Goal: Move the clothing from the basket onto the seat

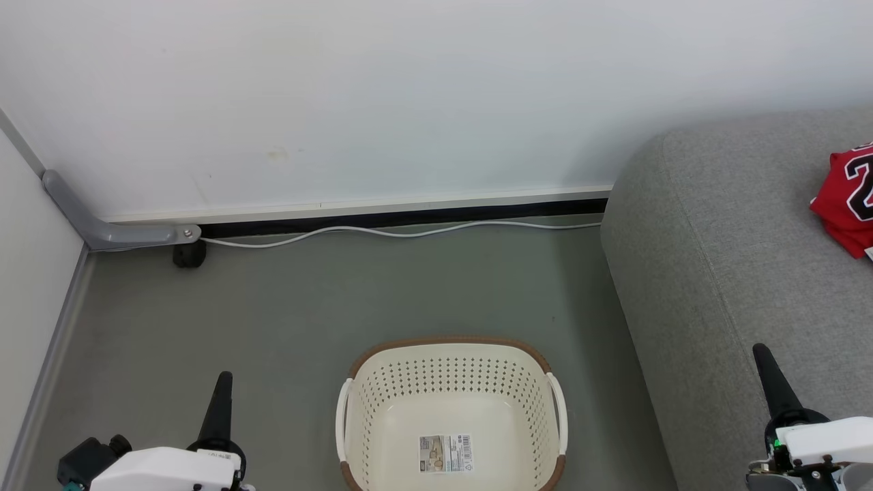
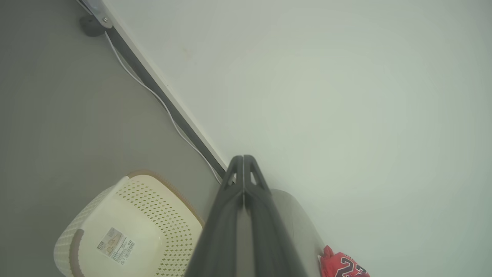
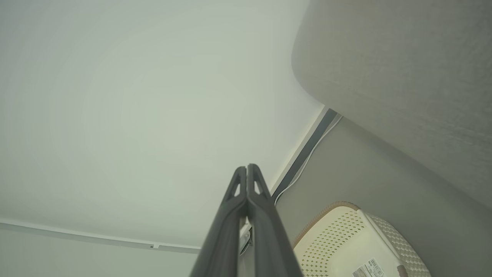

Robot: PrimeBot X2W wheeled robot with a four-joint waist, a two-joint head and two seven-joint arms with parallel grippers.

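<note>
The cream perforated basket stands on the floor at the bottom centre, holding nothing but a paper label on its bottom. Red clothing with a black number lies on the grey seat at the right edge. My left gripper is shut at the lower left, left of the basket, holding nothing. At the lower right, over the seat's front part, my right gripper is shut and holds nothing. The left wrist view shows the basket, shut gripper and clothing. In the right wrist view are the gripper, basket and seat.
A white wall runs along the back with a dark skirting strip and a white cable on the floor beside it. A grey bracket and small black foot sit in the left corner. Grey floor lies between basket and wall.
</note>
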